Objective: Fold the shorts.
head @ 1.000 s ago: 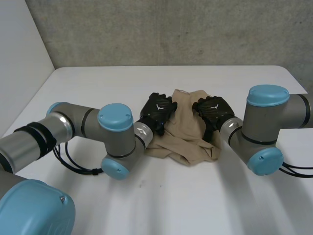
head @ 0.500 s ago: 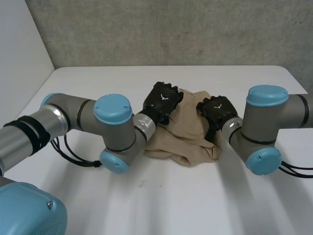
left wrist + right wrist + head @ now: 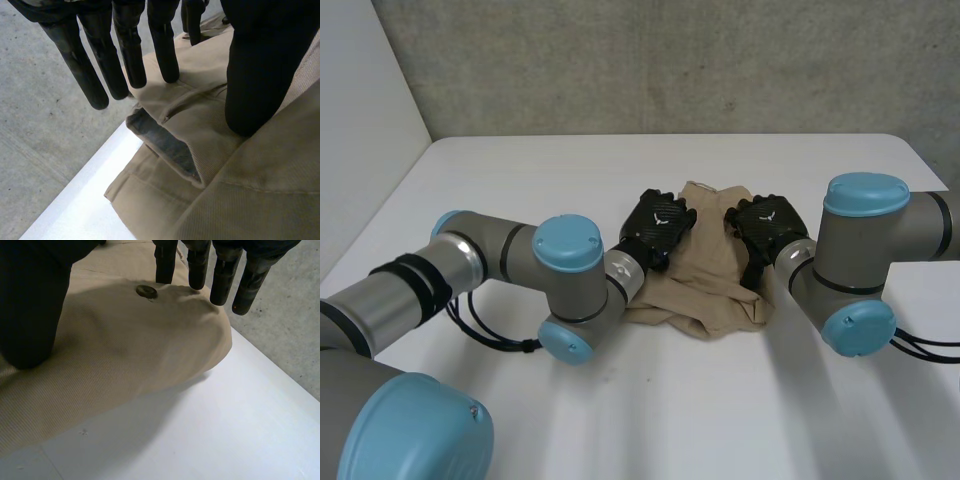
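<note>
Lying bunched, tan shorts [image 3: 705, 275] show a button [image 3: 146, 290].

No words or numbers can be read. The one sign is a small white V-shaped emblem on the back of the left hand [image 3: 660, 222], with a matching one on the back of the right hand [image 3: 767, 218]. Any marking on the button [image 3: 146, 291] of the shorts [image 3: 705, 268] cannot be made out.

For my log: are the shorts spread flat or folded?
Folded over, not spread: the shorts lie as a compact, rumpled heap, and the left wrist view shows layers stacked on each other.
</note>
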